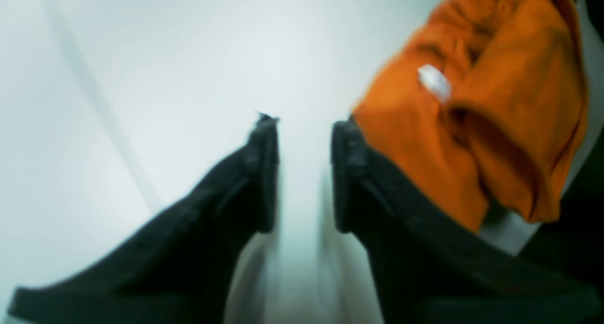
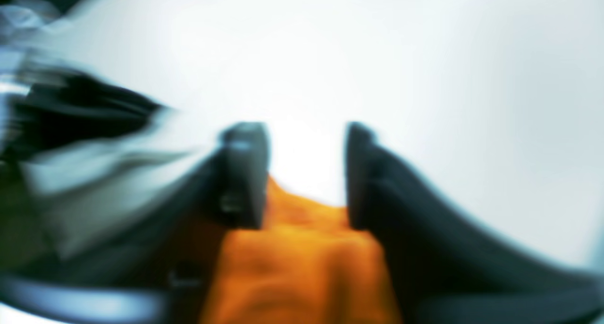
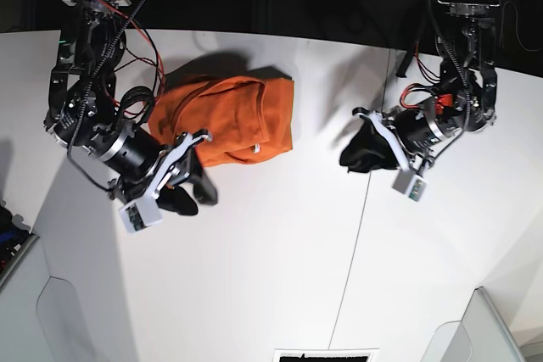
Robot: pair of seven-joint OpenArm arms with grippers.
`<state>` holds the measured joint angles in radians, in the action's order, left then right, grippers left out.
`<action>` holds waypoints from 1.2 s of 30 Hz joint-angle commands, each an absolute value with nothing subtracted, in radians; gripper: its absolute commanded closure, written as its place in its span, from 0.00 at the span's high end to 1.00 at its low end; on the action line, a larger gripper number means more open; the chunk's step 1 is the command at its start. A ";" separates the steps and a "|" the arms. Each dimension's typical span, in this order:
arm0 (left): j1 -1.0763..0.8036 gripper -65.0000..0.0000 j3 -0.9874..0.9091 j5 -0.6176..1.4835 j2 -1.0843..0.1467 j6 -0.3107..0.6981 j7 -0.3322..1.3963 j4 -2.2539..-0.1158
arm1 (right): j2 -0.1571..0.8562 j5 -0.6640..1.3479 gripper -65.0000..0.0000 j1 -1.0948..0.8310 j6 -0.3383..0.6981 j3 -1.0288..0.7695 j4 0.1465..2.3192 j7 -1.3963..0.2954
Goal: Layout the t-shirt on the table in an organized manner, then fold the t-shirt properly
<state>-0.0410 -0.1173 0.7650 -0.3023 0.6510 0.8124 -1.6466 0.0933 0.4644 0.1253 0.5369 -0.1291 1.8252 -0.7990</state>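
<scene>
Left wrist view, blurred: the left gripper [image 1: 304,173] fills the lower frame, its two dark jaws standing apart with only bare white counter [image 1: 188,69] visible in the gap between them and nothing held. The orange t-shirt [image 1: 509,126] lies bunched and creased at upper right, a small white tag [image 1: 435,82] showing on its surface; its lower left edge appears just beside the tip of the right-hand jaw, though contact cannot be judged. A faint grey seam line [image 1: 94,97] crosses the counter at left.
</scene>
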 commanded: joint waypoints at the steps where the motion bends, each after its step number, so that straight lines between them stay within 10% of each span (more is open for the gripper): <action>1: -0.027 0.19 -0.134 0.828 -0.326 0.668 0.791 -1.699 | 0.094 0.455 0.15 0.160 0.518 -0.148 1.826 -0.756; 2: -0.028 0.14 -0.139 0.870 -0.343 0.694 0.798 -1.735 | 0.097 0.436 0.00 0.176 0.510 -0.162 1.802 -0.745; 15: -0.053 0.01 0.341 0.709 -0.208 0.698 0.794 -1.859 | 0.116 0.426 0.00 0.384 0.558 -0.086 1.283 -0.692; 36: 0.199 0.01 0.294 0.545 -0.302 0.698 0.694 -1.349 | 0.193 0.735 0.00 0.119 0.583 0.009 1.442 -0.866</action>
<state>0.1806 0.2985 0.5407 -0.2943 0.7002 0.7055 -1.3380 0.1963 0.7082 0.1047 0.5724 0.0090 1.4261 -0.8780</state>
